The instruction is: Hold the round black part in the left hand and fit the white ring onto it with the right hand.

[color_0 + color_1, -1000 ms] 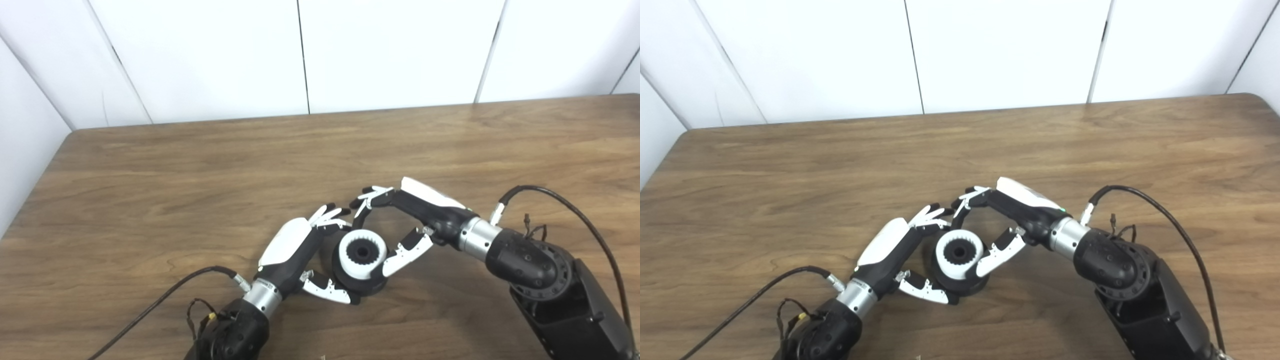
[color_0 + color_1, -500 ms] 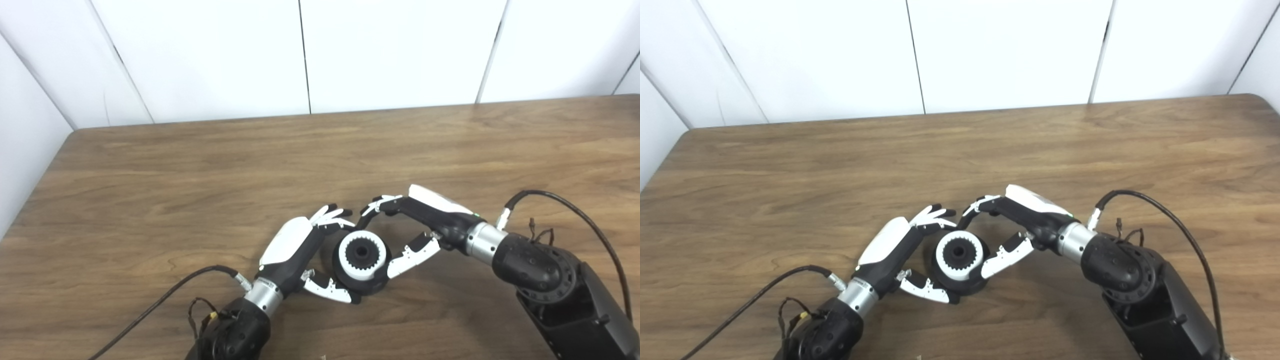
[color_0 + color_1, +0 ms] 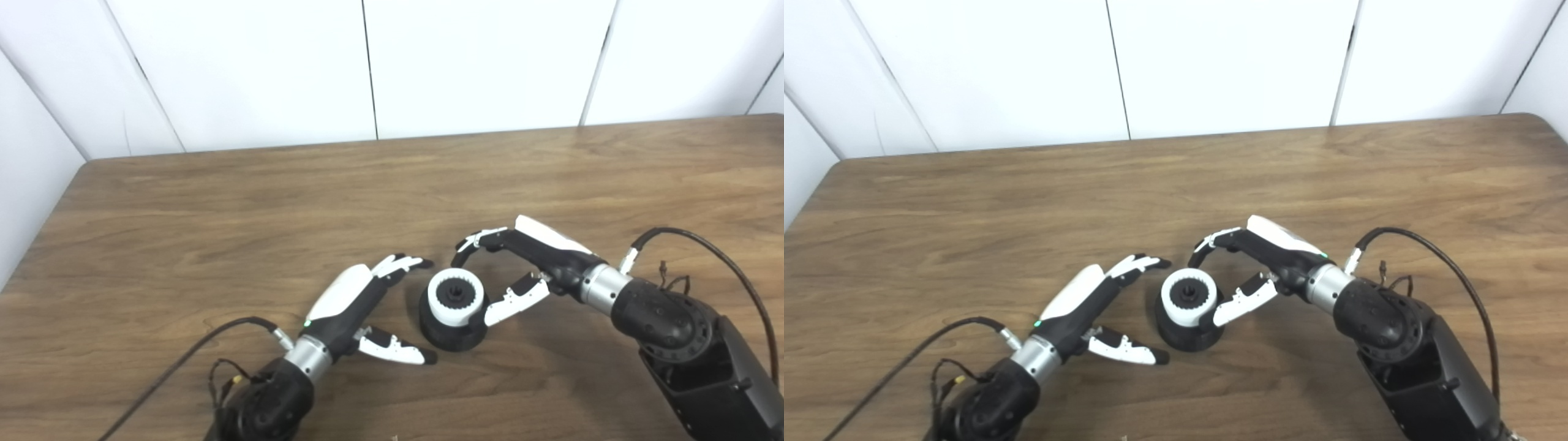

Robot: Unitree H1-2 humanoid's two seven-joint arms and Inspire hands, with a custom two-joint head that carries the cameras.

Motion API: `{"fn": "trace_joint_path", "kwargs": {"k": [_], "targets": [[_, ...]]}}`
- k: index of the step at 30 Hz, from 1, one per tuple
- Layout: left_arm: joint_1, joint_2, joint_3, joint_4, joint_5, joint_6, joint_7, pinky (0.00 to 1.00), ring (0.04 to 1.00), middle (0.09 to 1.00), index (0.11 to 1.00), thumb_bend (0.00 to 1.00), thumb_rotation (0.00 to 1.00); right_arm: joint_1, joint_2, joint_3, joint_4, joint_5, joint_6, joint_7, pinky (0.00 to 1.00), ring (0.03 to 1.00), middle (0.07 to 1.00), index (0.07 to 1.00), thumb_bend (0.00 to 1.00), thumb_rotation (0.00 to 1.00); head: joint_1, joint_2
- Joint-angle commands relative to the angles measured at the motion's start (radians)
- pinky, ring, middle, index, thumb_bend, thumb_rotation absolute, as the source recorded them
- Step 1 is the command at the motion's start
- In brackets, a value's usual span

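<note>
- Left hand (image 3: 358, 300) lies spread beside the round black part (image 3: 450, 331), not touching it.
- Right hand (image 3: 527, 263) is also spread; its thumb tip touches the white ring (image 3: 456, 299).
- White ring sits on top of the black part, which stands on the table (image 3: 245, 202).

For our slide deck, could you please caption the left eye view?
White ring seated on round black part on the wooden table, left hand open beside it, right hand open around it.

Two head cams, side by side, looking down; same table (image 3: 184, 202)
</note>
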State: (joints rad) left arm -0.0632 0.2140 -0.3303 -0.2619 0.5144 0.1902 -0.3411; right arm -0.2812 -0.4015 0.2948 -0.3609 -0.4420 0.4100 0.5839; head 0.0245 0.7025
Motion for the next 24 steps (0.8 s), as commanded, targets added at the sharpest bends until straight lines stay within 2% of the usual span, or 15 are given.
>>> {"fn": "trace_joint_path", "kwargs": {"k": [1,8,10,13,16,17,20,21,24], "targets": [[0.002,0.048,0.014,-0.010,0.002,0.069,-0.043,0.93,0.994,0.951,0.914,1.00,0.29,-0.045,-0.007,-0.021,-0.007,0.009,-0.022,-0.026,0.88,0.930,0.843,0.675,0.95,0.33,0.000,0.000],[-0.013,0.110,0.030,-0.023,-0.010,0.066,-0.081,0.95,1.000,0.961,0.938,1.00,0.35,-0.051,-0.008,-0.031,0.017,0.014,-0.036,-0.042,0.87,0.918,0.839,0.666,0.95,0.34,0.003,-0.004],[-0.012,0.123,0.042,-0.039,-0.023,0.084,-0.095,0.95,1.000,0.966,0.947,1.00,0.32,-0.050,-0.005,-0.039,0.024,0.019,-0.036,-0.049,0.87,0.915,0.835,0.660,0.96,0.33,0.003,-0.005],[0.012,0.132,0.102,-0.070,-0.089,0.100,-0.089,0.96,0.997,0.972,0.962,1.00,0.30,-0.042,0.001,-0.061,0.034,0.033,-0.041,-0.072,0.87,0.906,0.831,0.675,0.92,0.33,0.003,-0.010],[0.049,0.128,0.181,-0.087,-0.151,0.082,-0.044,0.94,0.979,0.971,0.963,1.00,0.36,-0.030,0.006,-0.089,0.041,0.059,-0.046,-0.096,0.85,0.896,0.840,0.707,0.86,0.36,0.004,-0.015],[0.058,0.125,0.203,-0.090,-0.166,0.080,-0.033,0.91,0.960,0.967,0.959,1.00,0.43,-0.027,0.008,-0.095,0.043,0.066,-0.047,-0.102,0.84,0.884,0.852,0.727,0.82,0.39,0.004,-0.015],[0.086,0.105,0.274,-0.098,-0.214,0.072,0.011,0.88,0.945,0.964,0.954,1.00,0.48,-0.011,0.013,-0.124,0.055,0.093,-0.061,-0.132,0.80,0.871,0.863,0.748,0.79,0.42,0.000,-0.022],[0.094,0.101,0.294,-0.100,-0.228,0.069,0.027,0.89,0.951,0.973,0.971,0.95,0.58,-0.004,0.016,-0.136,0.061,0.105,-0.066,-0.145,0.77,0.869,0.879,0.772,0.78,0.44,0.000,-0.022],[0.118,0.087,0.353,-0.113,-0.260,0.063,0.065,0.91,0.958,0.981,0.985,0.89,0.68,0.016,0.030,-0.178,0.077,0.144,-0.060,-0.174,0.76,0.872,0.890,0.790,0.78,0.47,-0.001,-0.024]]}}
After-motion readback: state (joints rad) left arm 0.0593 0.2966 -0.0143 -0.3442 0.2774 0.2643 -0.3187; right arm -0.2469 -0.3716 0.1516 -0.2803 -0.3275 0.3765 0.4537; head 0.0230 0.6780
